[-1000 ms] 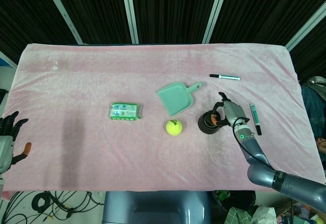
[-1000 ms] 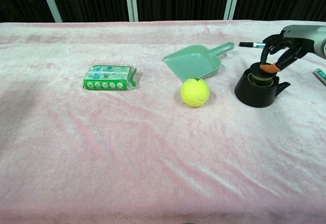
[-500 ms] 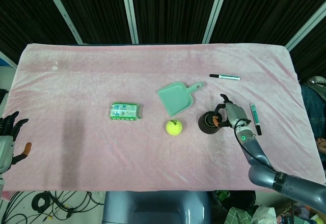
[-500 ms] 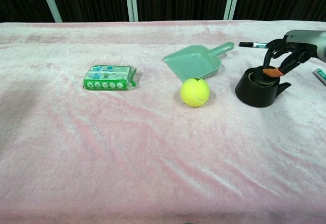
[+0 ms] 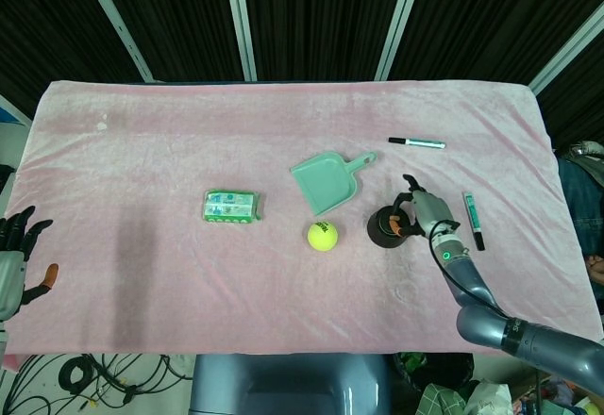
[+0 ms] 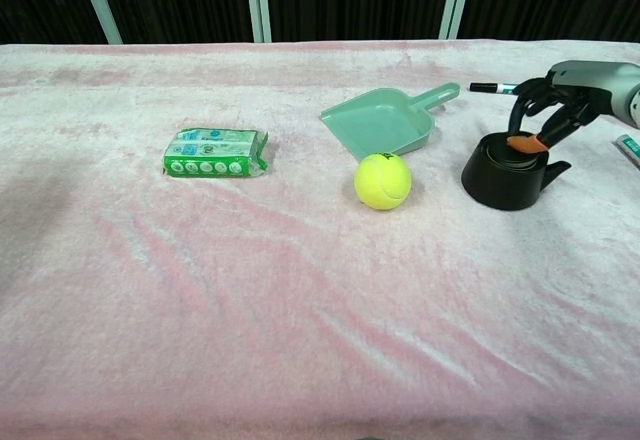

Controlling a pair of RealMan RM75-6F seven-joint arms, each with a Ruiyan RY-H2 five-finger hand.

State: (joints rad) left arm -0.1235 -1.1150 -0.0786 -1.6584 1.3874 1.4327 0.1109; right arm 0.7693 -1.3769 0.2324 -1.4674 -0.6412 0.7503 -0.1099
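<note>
My right hand (image 5: pixel 422 210) (image 6: pixel 563 90) is at the right of the pink-covered table (image 5: pixel 142 151). Its fingers curl over the top of a black teapot (image 5: pixel 383 230) (image 6: pixel 500 178), and with the orange-tipped thumb they pinch its lid. My left hand (image 5: pixel 14 257) hangs off the table's left edge with fingers spread and nothing in it; only the head view shows it.
A yellow tennis ball (image 5: pixel 322 236) (image 6: pixel 382 181) lies left of the teapot. A teal dustpan (image 5: pixel 327 181) (image 6: pixel 385 122) sits behind the ball. A green packet (image 5: pixel 231 207) (image 6: pixel 214 151) lies mid-left. A black marker (image 5: pixel 416 141) and a green marker (image 5: pixel 473 219) lie near my right hand.
My right hand shifted slightly over the black teapot, and the teapot stayed in place. The left hand has not moved.
</note>
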